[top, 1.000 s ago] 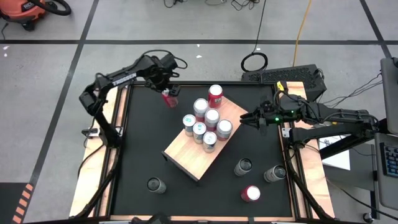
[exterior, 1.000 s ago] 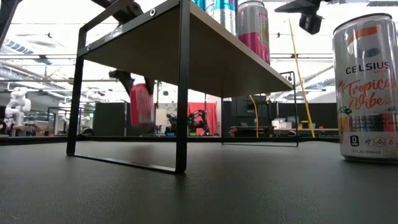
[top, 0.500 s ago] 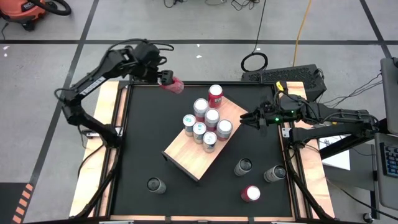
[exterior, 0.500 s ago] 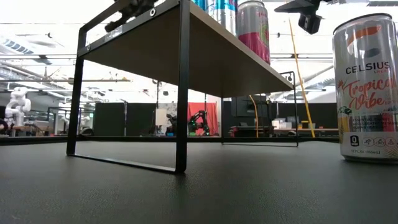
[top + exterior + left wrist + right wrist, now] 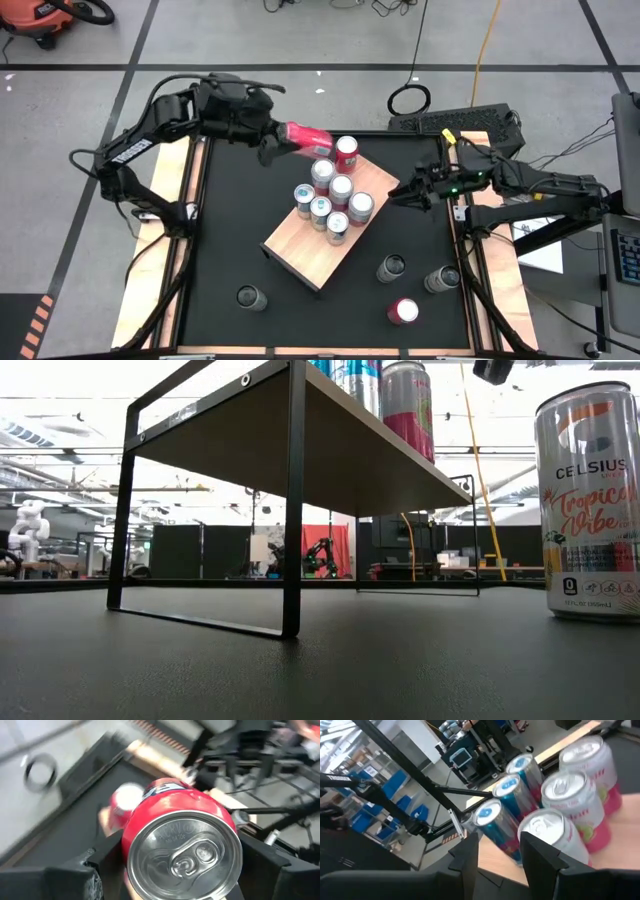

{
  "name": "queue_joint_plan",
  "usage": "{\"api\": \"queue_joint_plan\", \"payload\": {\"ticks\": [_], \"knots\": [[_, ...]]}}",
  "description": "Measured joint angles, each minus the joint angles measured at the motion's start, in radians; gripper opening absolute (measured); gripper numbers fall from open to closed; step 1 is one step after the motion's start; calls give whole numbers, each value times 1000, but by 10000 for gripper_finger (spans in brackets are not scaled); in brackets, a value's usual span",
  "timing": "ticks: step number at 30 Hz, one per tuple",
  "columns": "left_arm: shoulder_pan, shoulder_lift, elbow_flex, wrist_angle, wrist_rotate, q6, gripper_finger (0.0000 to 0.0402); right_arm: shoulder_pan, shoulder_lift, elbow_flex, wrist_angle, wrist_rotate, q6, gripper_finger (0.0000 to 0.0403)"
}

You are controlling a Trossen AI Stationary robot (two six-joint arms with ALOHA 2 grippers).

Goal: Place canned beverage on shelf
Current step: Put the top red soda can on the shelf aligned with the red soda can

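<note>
Red can (image 5: pixel 306 139) is lying sideways, pinched in the left end effector (image 5: pixel 281 143) above the shelf (image 5: pixel 300 243) edge (probably angled to clear the standing cans (image 5: pixel 329 195)); right end effector (image 5: pixel 398 194) is waiting nearby, fingers slightly parted and empty.

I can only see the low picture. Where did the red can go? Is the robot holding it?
Observer: Yes. The left gripper is shut on the red can, carried tilted on its side.
Operator: Is it over the shelf?
Observer: Nearly. It hangs over the far corner of the shelf, beside a red-topped can.
Operator: How many cans are up there?
Observer: Seven stand on it.
Operator: And the other arm?
Observer: The right gripper waits beside the shelf, holding nothing.
</note>
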Motion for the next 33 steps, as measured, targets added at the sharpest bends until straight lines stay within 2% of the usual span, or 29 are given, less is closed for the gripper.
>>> {"api": "queue_joint_plan", "payload": {"ticks": [10,17,24,33], "knots": [[-171,11,0,248,-10,489,286,0,142,320,-238,0,-96,134],[-251,11,1,297,-49,764,286,0,256,506,-296,2,-138,213],[-312,11,1,296,-60,931,286,0,323,594,-322,21,-198,289],[-330,15,0,297,-57,992,286,0,445,740,-318,10,-206,336]]}}
